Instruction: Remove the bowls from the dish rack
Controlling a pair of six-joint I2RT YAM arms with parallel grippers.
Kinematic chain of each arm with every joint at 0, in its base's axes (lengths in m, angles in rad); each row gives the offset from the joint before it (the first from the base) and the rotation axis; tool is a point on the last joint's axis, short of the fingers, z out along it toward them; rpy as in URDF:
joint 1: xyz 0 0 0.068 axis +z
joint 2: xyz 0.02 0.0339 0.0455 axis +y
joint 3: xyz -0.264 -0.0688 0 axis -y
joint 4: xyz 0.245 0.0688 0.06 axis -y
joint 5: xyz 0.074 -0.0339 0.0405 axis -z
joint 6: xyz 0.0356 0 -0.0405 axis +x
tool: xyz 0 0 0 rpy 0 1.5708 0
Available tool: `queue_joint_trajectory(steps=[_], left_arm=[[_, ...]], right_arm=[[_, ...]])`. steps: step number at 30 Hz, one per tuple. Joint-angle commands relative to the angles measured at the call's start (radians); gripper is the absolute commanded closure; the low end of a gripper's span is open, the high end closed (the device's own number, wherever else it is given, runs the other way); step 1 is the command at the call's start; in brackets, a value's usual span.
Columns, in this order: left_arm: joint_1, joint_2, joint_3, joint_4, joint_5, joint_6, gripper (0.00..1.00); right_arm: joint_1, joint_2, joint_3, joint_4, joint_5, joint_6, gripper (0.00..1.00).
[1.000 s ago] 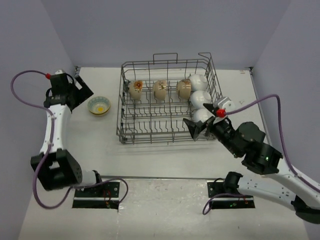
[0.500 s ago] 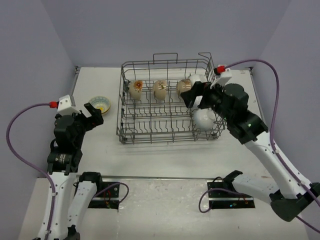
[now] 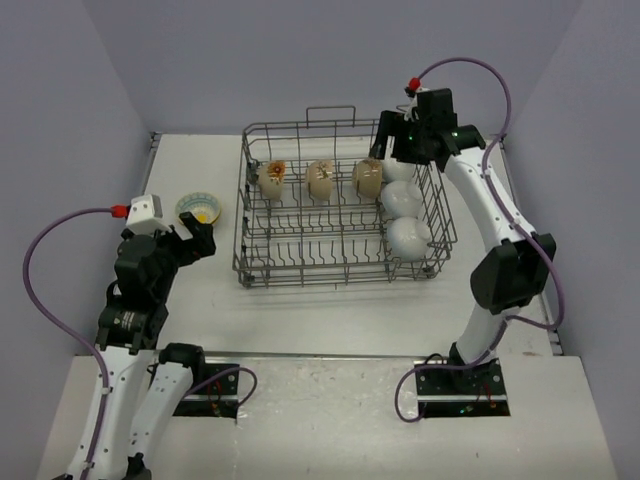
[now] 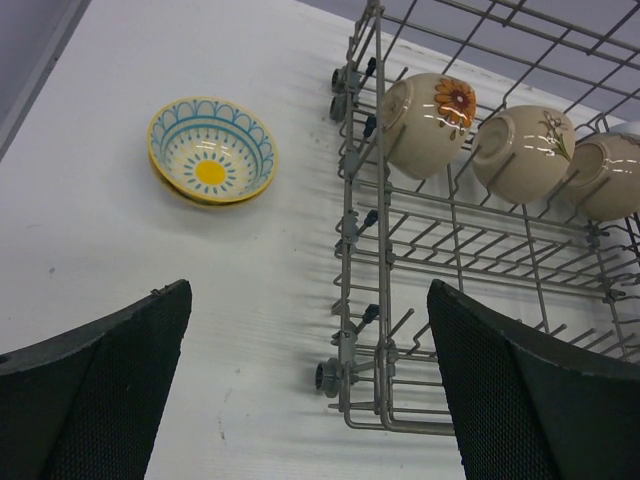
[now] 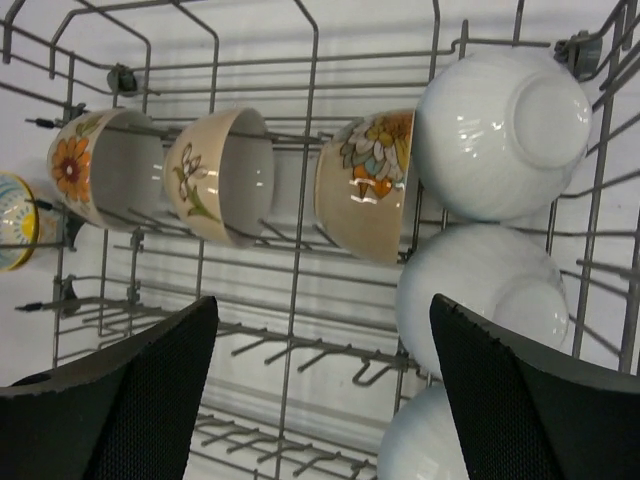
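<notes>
A white table (image 3: 300,310) sits between pale lilac walls. At the left, the left gripper (image 3: 193,238) hovers with jaws wide apart and empty, just beside a teal-rimmed bowl (image 3: 198,208) standing upright on the table. The dish rack (image 3: 330,272) holds three cream bowls (image 3: 320,178) on their sides and three white bowls (image 3: 405,200). Over the farthest white bowl, the right gripper (image 3: 392,148) has jaws apart, holding nothing.

The right wrist view's edges cut off the lowest white bowl (image 5: 415,450) and the teal-rimmed bowl (image 5: 12,225).
</notes>
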Motion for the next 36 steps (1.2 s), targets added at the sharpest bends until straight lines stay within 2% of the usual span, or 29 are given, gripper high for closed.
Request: queue_joint_trajectory(steps=[1,3,7,16,28,36], left_arm=[[-0.021,0.008,-0.004,0.043,0.003,0.027,0.00],[-0.028,0.010,-0.004,0.045,0.004,0.028,0.00],[-0.041,0.010,-0.003,0.043,0.001,0.030,0.00],[-0.050,0.011,-0.003,0.041,0.004,0.030,0.00],[-0.050,0.016,-0.004,0.043,0.007,0.030,0.00],[-0.050,0.014,-0.006,0.043,0.007,0.031,0.00]], right_arm=[[-0.009,0.090,0.176,-0.100,0.021,-0.029,0.14],[-0.016,0.153,0.259,-0.141,0.003,-0.029,0.21],[-0.032,0.251,0.285,-0.157,-0.036,-0.003,0.28],[-0.032,0.291,0.206,-0.089,-0.014,0.023,0.32],[-0.032,0.383,0.252,-0.071,-0.054,0.048,0.34],[-0.036,0.400,0.247,-0.030,-0.146,0.097,0.44]])
